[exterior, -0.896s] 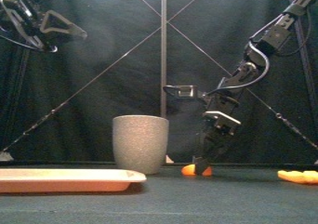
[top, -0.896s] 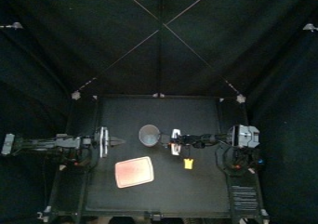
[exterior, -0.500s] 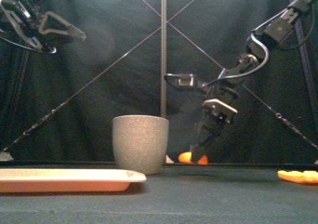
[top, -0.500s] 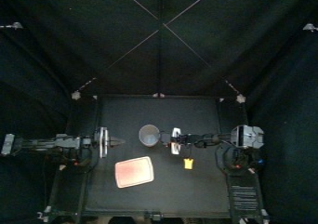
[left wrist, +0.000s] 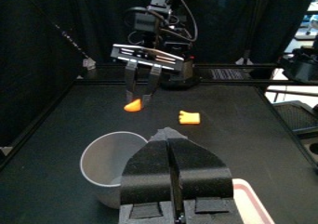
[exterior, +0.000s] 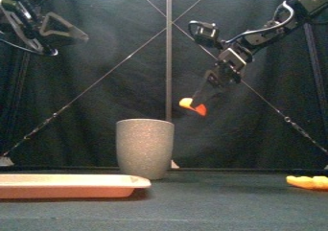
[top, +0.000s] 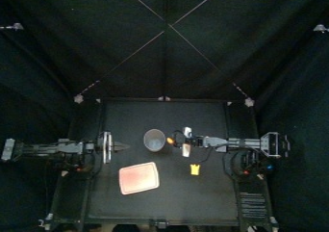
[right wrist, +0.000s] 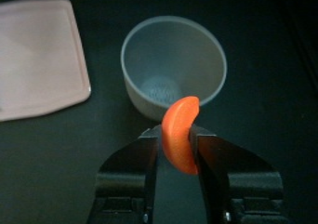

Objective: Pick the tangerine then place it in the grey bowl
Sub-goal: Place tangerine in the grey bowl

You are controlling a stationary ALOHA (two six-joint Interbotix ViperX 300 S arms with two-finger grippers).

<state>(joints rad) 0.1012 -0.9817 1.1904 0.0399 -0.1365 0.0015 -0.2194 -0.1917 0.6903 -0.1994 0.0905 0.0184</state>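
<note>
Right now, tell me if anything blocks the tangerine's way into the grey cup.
Nothing visible does. The right claw holds the small orange tangerine piece higher than the tall grey speckled cup, whose mouth is open.

Tally from my remote station: four loose things on or over the table, and two grippers.

I counted one tall grey speckled cup (exterior: 145, 149), one flat pink tray (exterior: 64, 185), one orange tangerine wedge (exterior: 193, 106) and one small yellow-orange toy piece (exterior: 308, 181). That made two toy foods and two vessels. I checked the same four things against the top view and got the same numbers: a single cup, a single tray and a single toy of each sort. Of the robot's own I counted two grippers, the left gripper (left wrist: 173, 144) and the right gripper (right wrist: 183, 142), each with two jaws, four jaws altogether.
</note>
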